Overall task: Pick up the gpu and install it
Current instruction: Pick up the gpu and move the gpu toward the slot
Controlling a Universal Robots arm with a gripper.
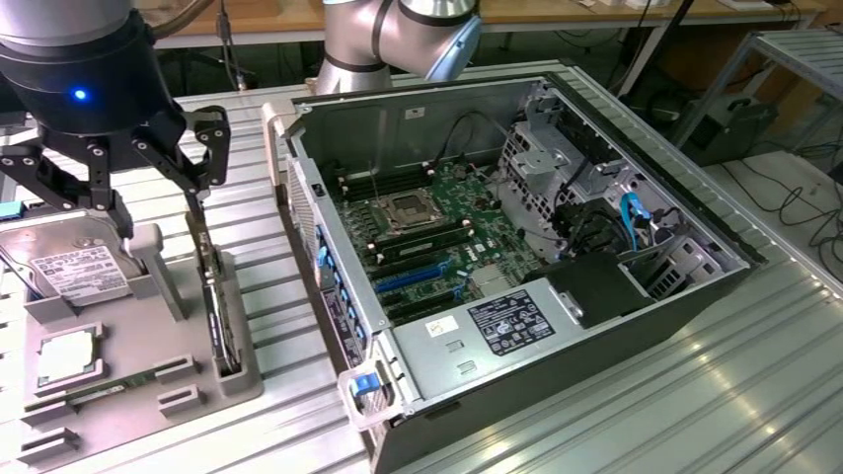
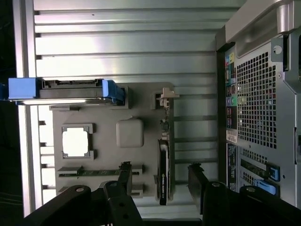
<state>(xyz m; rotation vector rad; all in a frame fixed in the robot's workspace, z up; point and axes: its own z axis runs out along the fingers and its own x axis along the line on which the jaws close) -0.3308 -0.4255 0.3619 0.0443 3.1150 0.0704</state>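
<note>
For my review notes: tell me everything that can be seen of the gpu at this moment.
The gpu is a thin, dark circuit card standing on its long edge in a slot of the grey holder tray, on the tray's side nearest the open computer case. Seen edge-on in the wrist view, it has a pale metal bracket at one end. Its fan face cannot be made out. Only the tray appears to touch it. The open gripper hangs above it, a finger to each side, seemingly clear of the card.
</note>
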